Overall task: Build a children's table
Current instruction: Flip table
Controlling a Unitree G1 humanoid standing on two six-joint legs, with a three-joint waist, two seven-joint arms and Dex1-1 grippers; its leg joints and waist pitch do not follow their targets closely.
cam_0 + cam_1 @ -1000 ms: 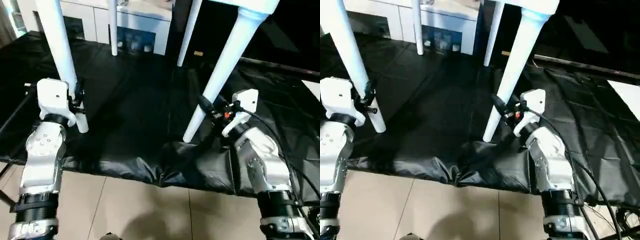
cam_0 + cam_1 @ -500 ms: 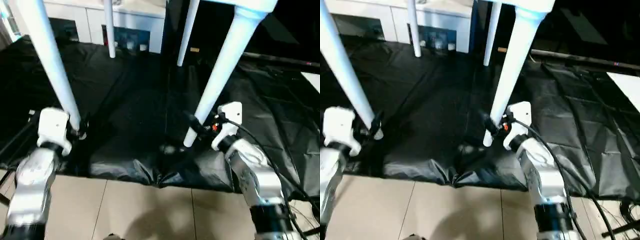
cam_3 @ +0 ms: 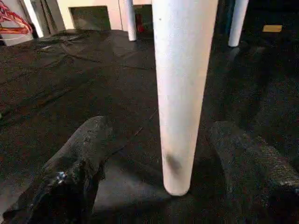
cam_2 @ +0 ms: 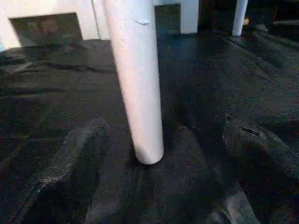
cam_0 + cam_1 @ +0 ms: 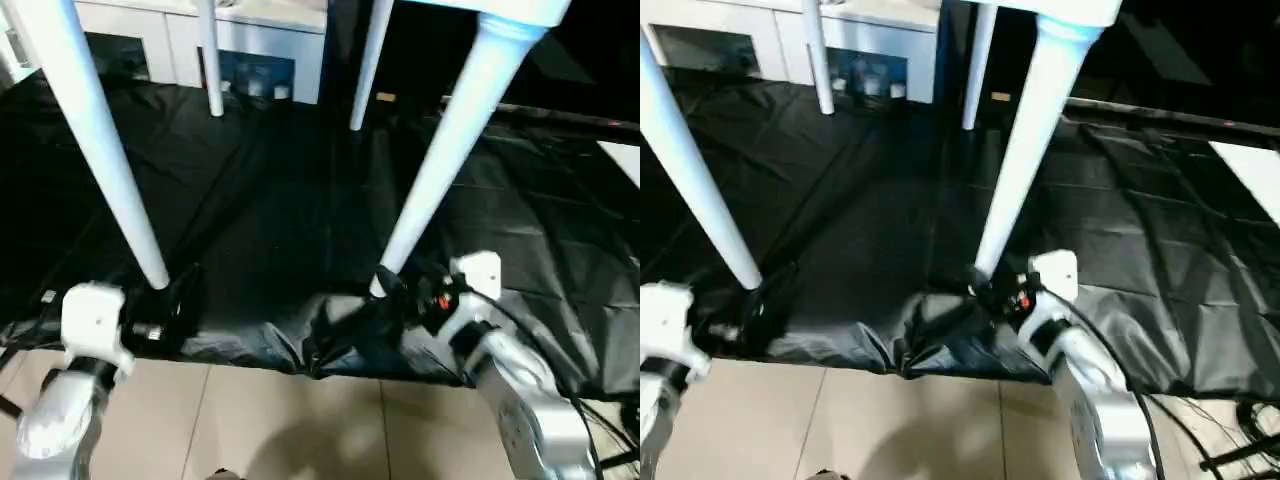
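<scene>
Children's table (image 5: 500, 8) upright on four white legs, feet down on black sheet (image 5: 270, 200) spread over tan floor (image 5: 300, 420); tabletop corner just visible at top edge. Head views: near left leg (image 5: 100, 150) and near right leg (image 5: 450, 150) slanting down to sheet's front edge, two far legs (image 5: 210, 60) standing before white cabinet (image 5: 250, 40). Left gripper (image 5: 175, 300) low beside foot of near left leg, not on it. Right gripper (image 5: 385, 295) just beside foot of near right leg, dark fingertips close to it — contact cannot be told there. Left wrist view: left gripper's fingers (image 4: 70, 163) spread wide either side of leg foot (image 4: 140, 93), gaps both sides, nothing gripped. Right wrist view: right gripper's fingers (image 3: 79, 154) likewise wide apart flanking leg (image 3: 180, 93), clear of it, nothing held — far legs and cabinet behind.
</scene>
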